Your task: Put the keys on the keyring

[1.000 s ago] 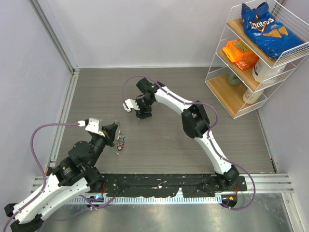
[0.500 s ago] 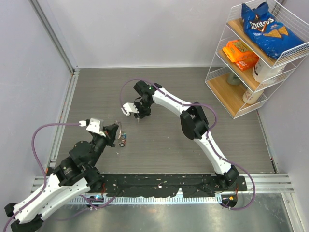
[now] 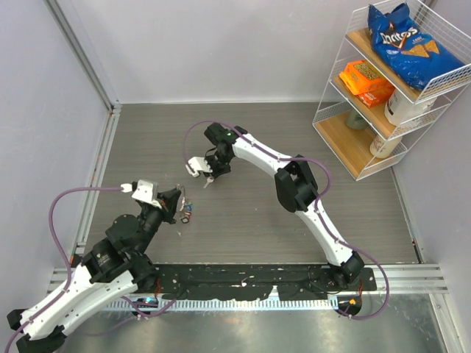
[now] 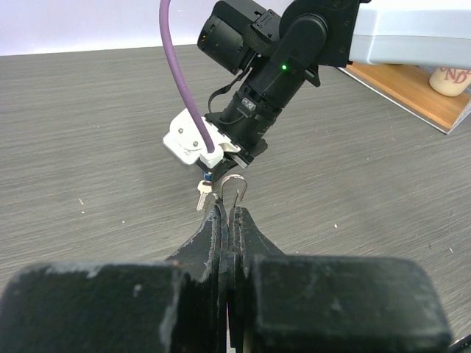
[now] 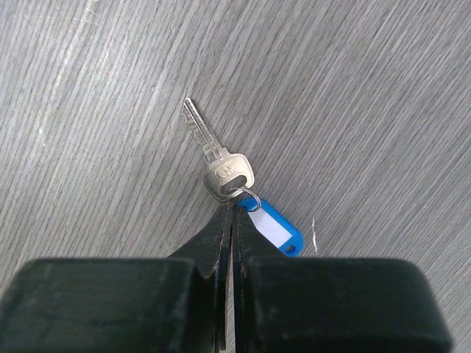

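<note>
Two grippers were both shut tight. The left gripper (image 4: 229, 219) pinched the keyring (image 4: 233, 190) by its lower part, so the thin wire loop stood up above the fingertips. In the top view a few small coloured bits showed right at that gripper's tip, too small to make out.

The right gripper (image 5: 229, 212) was low over the middle of the table (image 3: 257, 220), beyond the left one and apart from it. Its jaws were pressed together on the key (image 5: 214, 156) at the edge of its head, where a small loop (image 5: 249, 197) joined it to a blue tag (image 5: 276, 229) with a white label. In the right wrist view the blade pointed away from the fingers, up and to the left, and the tag lay just to the right of the fingertips.

Seen from the left wrist, the key hung below the right gripper with its tip pointing down at the table; I could not tell whether it touched the surface. Key and keyring were near each other but not touching, the key a little left of the wire loop in that view.

A wire shelf (image 3: 383, 95) with snack packs stood at the table's far right.
</note>
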### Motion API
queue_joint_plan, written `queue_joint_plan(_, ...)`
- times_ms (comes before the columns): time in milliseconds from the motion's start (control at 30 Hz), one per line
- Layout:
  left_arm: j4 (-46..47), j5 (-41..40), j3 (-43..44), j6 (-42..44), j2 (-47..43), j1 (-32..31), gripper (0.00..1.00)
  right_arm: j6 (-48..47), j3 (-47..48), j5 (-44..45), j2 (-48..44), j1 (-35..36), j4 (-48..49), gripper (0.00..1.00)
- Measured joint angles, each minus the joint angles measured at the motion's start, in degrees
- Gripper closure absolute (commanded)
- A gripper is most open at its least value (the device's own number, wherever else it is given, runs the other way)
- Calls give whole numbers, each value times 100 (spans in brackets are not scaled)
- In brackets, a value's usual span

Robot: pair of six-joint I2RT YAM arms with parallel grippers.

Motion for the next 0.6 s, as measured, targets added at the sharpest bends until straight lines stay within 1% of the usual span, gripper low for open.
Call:
queue_joint_plan(167,-2,-2,0,0,-24,0,100,4,-166,-50,-81,0,105,94)
queue_joint_plan(200,-2,-2,0,0,-39,0,100,11,-280,-46,-144,0,157,92)
queue_joint_plan(233,0,-2,0,0,-57,0,100,26,-393,-37,-212,0,199,82)
queue_joint_plan(267,0,-2,0,0,-68,0,100,37,-485,-35,-271,0,225,78)
queue_joint_plan(300,2,-2,0,0,-74,0,100,50,-586,-37,-328,0,238,71)
queue_joint_plan(367,0,-2,0,0,-74,0,100,85,-706,-35,-409,0,269,63)
queue_joint_plan(467,2,-2,0,0,-74,0,100,144,-754,-13,-466,0,385,56)
queue_joint_plan(500,2,-2,0,0,-74,0,100,181,-756,-11,-476,0,433,52)
queue_joint_plan(533,2,-2,0,0,-74,0,100,214,-758,-9,-490,0,505,50)
queue_joint_plan(600,2,-2,0,0,-74,0,100,299,-758,-9,-509,4,656,47)
